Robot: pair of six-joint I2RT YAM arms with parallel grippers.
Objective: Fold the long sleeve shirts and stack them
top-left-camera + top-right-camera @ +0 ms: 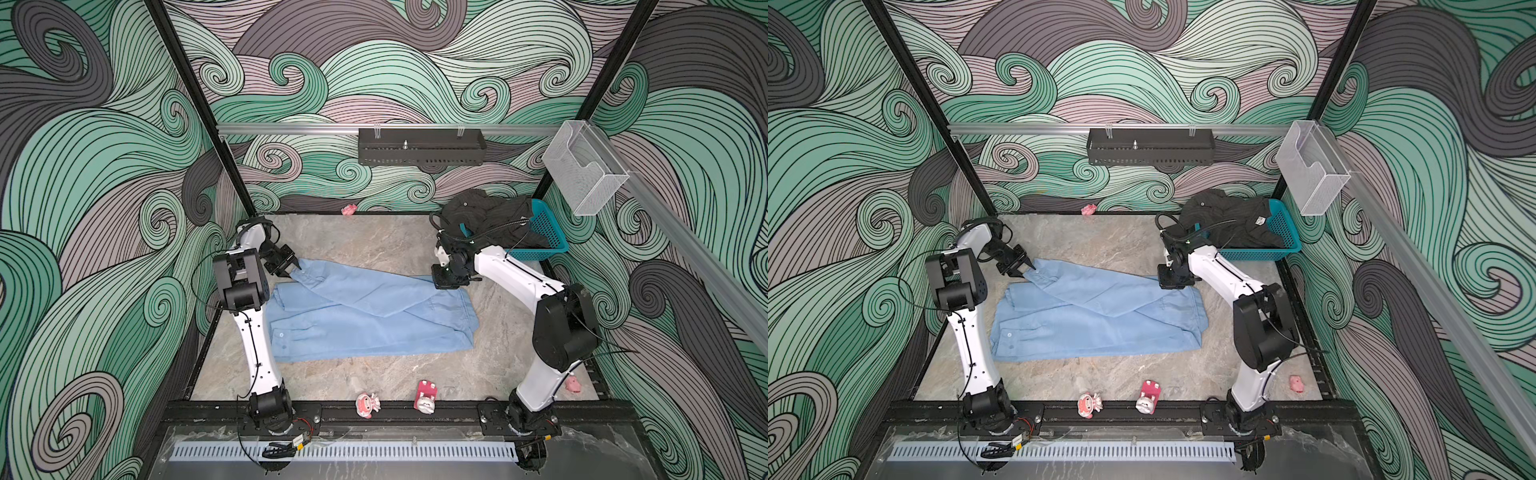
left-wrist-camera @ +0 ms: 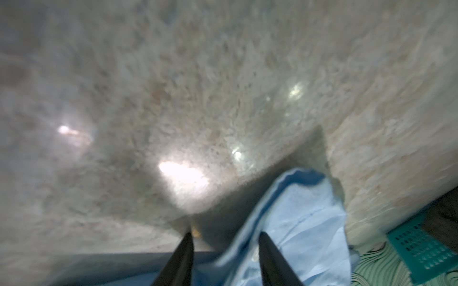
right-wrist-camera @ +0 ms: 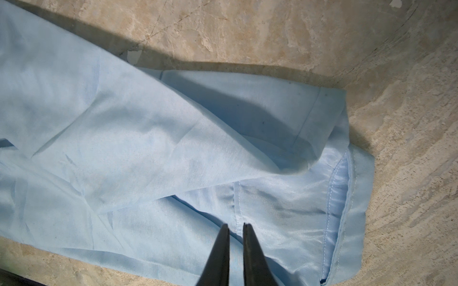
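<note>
The light blue shirt (image 1: pixel 365 324) is seen spread flat on the table, directly beneath and between both grippers. It is a thin, smooth woven cloth with stitched hems, folded into a rough oblong. One sleeve is laid slantwise across the body, from the right gripper's side up to the left gripper. The left gripper (image 2: pixel 224 234) is found at the cuff end of that sleeve. Its slim black fingers (image 2: pixel 181 260) are held partly apart, cuff cloth is bunched between them and against one finger, and a firm grip cannot be made out. The right gripper (image 3: pixel 234 224) is pointed down over the shirt's far corner, near a seam. Its tapered fingers are drawn almost together with only a slit left, and no cloth is seen lifted by them. The table (image 1: pixel 374 245), a glossy, mottled, stone-look slab, is left bare around the shirt's edges, with a broad open strip beyond the left gripper. Just behind the right gripper a teal perforated plastic basket (image 1: pixel 548 232) is set at the table's corner. The charcoal shirt (image 1: pixel 486 216) is heaped in it, crumpled and spilling over its rim.
</note>
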